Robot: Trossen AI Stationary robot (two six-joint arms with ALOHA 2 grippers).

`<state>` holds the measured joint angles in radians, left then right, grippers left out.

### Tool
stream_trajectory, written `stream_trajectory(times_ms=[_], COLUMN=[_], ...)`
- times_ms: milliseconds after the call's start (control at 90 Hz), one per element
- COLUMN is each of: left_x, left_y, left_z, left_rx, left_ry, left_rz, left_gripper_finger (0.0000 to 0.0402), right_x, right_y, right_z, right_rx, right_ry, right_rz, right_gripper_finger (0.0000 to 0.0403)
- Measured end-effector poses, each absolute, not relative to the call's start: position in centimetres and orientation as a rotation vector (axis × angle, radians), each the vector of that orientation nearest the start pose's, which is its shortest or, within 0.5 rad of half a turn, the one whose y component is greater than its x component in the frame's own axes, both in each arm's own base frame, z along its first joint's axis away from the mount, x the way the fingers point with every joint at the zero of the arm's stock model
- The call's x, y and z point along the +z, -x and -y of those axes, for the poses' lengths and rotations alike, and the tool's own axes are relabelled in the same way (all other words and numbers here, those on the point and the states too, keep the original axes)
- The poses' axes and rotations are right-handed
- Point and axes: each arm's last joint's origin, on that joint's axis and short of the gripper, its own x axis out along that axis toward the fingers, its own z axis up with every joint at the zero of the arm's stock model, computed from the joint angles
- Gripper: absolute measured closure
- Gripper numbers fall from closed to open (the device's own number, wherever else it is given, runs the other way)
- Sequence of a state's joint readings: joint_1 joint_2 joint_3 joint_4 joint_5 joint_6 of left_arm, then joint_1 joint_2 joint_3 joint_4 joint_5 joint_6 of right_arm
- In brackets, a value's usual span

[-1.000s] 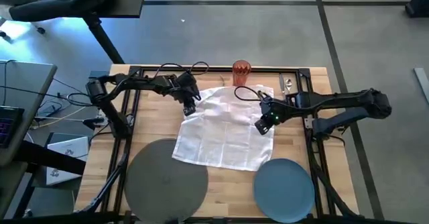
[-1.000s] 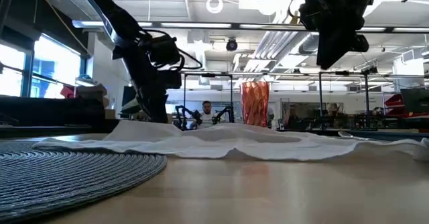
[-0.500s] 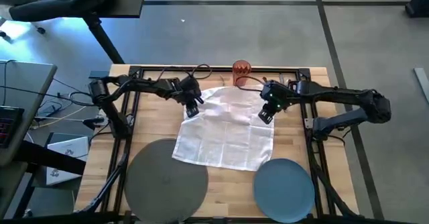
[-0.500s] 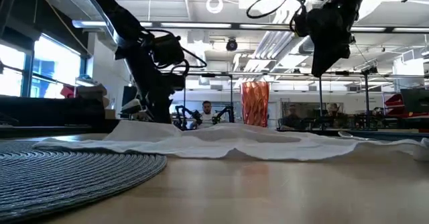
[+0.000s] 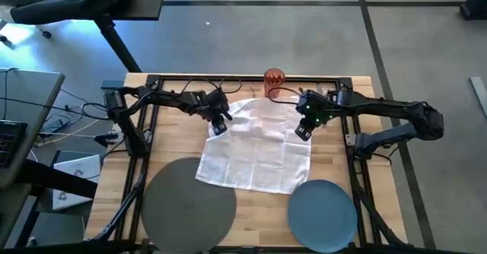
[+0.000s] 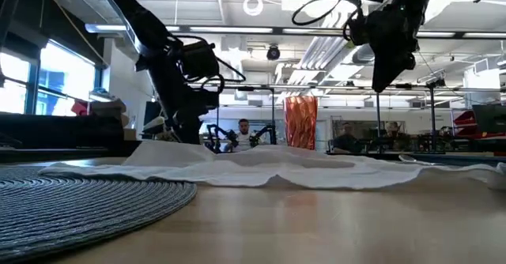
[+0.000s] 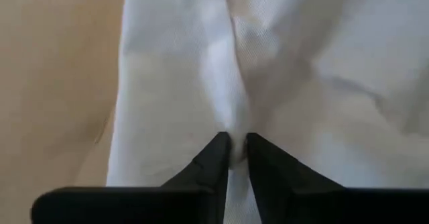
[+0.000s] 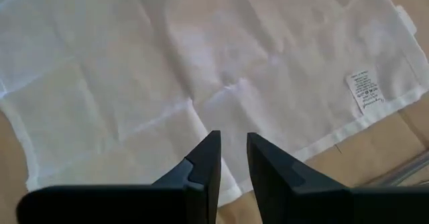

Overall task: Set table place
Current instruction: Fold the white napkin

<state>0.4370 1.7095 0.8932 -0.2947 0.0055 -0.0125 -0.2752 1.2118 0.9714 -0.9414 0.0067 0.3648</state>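
Left hand (image 5: 218, 126) pinches a ridge of the white napkin (image 5: 259, 144) at its upper-left corner, likely to drag it; napkin spread mid-tabletop (image 5: 175, 144). Right hand (image 5: 303, 131) hovers above the upper-right edge, fingers narrowly parted, empty.

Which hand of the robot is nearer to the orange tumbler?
The right hand, though not by much. It hovers above the napkin's far right part; the left hand pinches its far left edge. The tumbler stands between them.

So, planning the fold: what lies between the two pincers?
Only the spread white napkin spans between the left pincer and right pincer, seen in the high view.
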Motion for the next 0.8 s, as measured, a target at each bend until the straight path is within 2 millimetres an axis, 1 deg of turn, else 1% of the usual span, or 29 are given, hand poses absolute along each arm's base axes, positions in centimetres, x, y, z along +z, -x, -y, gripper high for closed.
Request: stream_trajectory(times_ms=[89,156,378,478,600,689,800], left_x=[14.09,13.86,13.71,13.71,13.6,13.56,13.59], left_y=[-28.02,-27.99,-28.11,-28.15,-28.33,-28.39,-28.49], left_z=[-13.05,-12.99,-13.04,-12.94,-12.55,-12.34,-12.27], left_rx=[0.385,0.359,0.325,0.314,0.318,0.357,0.366], left_ry=[0.266,0.26,0.214,0.154,0.081,0.054,0.051], left_rz=[-1.105,-1.12,-1.122,-1.135,-1.158,-1.171,-1.164], left_gripper_finger=[0.0364,0.0353,0.0281,0.0262,0.027,0.029,0.0323], right_x=[26.13,26.14,26.17,26.17,26.17,26.17,26.17], right_y=[-20.82,-20.83,-20.88,-20.88,-20.88,-20.88,-20.88], right_z=[5.9,5.91,5.92,5.92,5.92,5.92,5.92], right_rx=[-0.47,-0.476,-0.492,-0.498,-0.5,-0.5,-0.505], right_ry=[-0.49,-0.499,-0.522,-0.532,-0.532,-0.532,-0.542], right_rz=[-1.116,-1.111,-1.1,-1.097,-1.097,-1.097,-1.095], right_gripper_finger=[0.0345,0.0345,0.0345,0.0345,0.0345,0.0345,0.0345])
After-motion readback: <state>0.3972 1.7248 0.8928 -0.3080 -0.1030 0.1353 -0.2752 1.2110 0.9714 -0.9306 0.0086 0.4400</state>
